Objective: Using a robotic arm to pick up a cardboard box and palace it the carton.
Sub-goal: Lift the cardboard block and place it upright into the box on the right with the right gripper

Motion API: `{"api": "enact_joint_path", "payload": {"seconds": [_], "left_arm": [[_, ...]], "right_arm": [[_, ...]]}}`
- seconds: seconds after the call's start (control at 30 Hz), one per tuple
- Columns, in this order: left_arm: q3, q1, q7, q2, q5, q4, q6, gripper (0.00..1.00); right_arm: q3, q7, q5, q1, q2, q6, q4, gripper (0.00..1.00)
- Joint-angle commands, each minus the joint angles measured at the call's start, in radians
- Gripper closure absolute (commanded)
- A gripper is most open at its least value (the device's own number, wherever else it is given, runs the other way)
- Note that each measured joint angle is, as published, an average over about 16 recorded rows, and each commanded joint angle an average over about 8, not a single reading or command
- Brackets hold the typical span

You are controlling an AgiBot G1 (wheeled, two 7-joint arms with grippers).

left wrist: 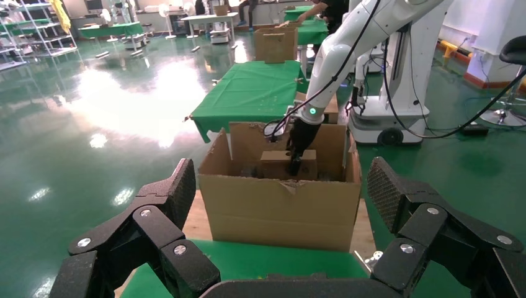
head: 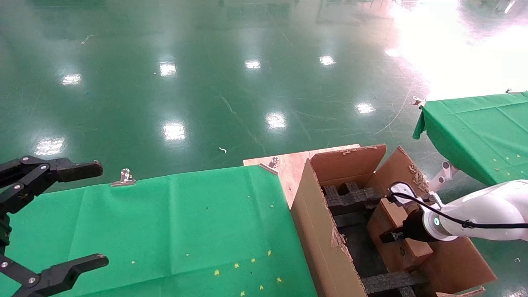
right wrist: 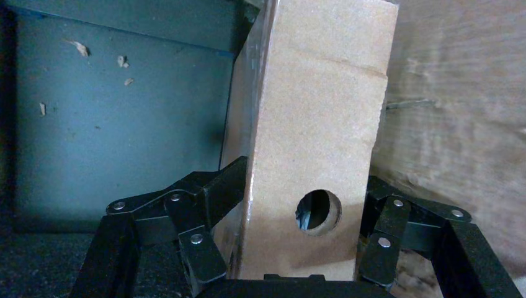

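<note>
The small cardboard box (head: 398, 247) stands on edge inside the large carton (head: 317, 222), near its right wall, between black foam inserts (head: 350, 198). My white right arm (head: 486, 214) reaches into the carton from the right. Its gripper (head: 390, 236) is shut on the box. In the right wrist view the box (right wrist: 316, 124) with its round hole sits between the fingers (right wrist: 226, 186) of the right gripper (right wrist: 304, 192). The left wrist view shows the carton (left wrist: 279, 211), the box (left wrist: 273, 162) and the right gripper (left wrist: 296, 158). My left gripper (head: 97, 214) is open and empty at the far left.
A green-clothed table (head: 165, 222) lies left of the carton, with a metal clip (head: 123, 177) on its far edge. A wooden board (head: 288, 165) sits under the carton. A second green table (head: 478, 132) stands at the right. The carton's torn flaps (head: 412, 173) stand up.
</note>
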Motion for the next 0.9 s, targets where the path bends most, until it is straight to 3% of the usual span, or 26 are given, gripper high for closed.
{"api": "enact_joint_path", "payload": {"seconds": [0.03, 0.17, 0.23, 0.9], "left_arm": [[0.0, 0.0, 0.0, 0.0, 0.0, 0.0, 0.0, 0.0], [0.0, 0.0, 0.0, 0.0, 0.0, 0.0, 0.0, 0.0], [0.0, 0.0, 0.0, 0.0, 0.0, 0.0, 0.0, 0.0], [0.0, 0.0, 0.0, 0.0, -0.001, 0.0, 0.0, 0.0]], "right_arm": [[0.003, -0.012, 0.01, -0.007, -0.002, -0.002, -0.006, 0.69], [0.007, -0.022, 0.021, -0.012, -0.002, 0.002, -0.013, 0.19], [0.009, -0.024, 0.024, -0.013, -0.002, 0.004, -0.014, 0.0], [0.016, -0.033, 0.022, 0.006, -0.005, -0.007, -0.014, 0.0]]}}
